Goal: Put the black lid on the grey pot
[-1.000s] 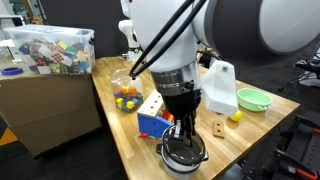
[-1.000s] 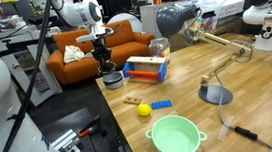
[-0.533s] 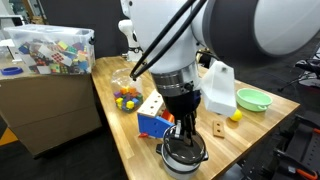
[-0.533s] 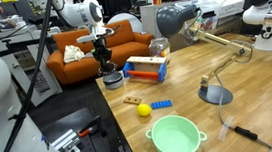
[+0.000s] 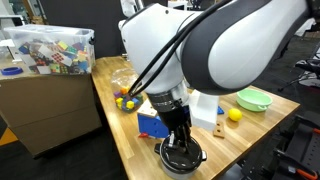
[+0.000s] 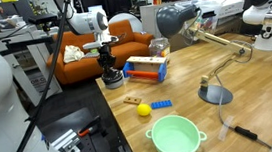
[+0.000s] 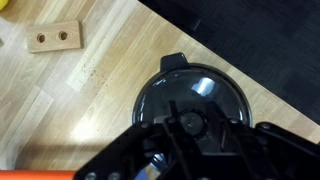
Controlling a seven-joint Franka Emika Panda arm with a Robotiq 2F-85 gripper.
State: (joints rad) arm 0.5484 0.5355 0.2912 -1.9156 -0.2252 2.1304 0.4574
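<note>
The black lid (image 7: 205, 90) lies over the grey pot (image 7: 173, 60), of which only a short handle and a thin rim show in the wrist view. My gripper (image 7: 188, 125) is shut on the lid's centre knob from straight above. In both exterior views the pot (image 5: 187, 158) (image 6: 113, 82) stands near the table's edge, with the gripper (image 5: 180, 138) (image 6: 110, 69) pointing down onto it. Whether the lid rests fully on the rim I cannot tell.
A blue and orange toy box (image 5: 152, 122) (image 6: 146, 70) stands right beside the pot. A wooden block with two holes (image 7: 54, 38) lies close by. Farther off are a green bowl (image 6: 175, 137), a yellow ball (image 6: 143, 109) and a desk lamp (image 6: 215, 93).
The arm's upper links have come down a little. The gripper has stayed over the pot, shut on the lid.
</note>
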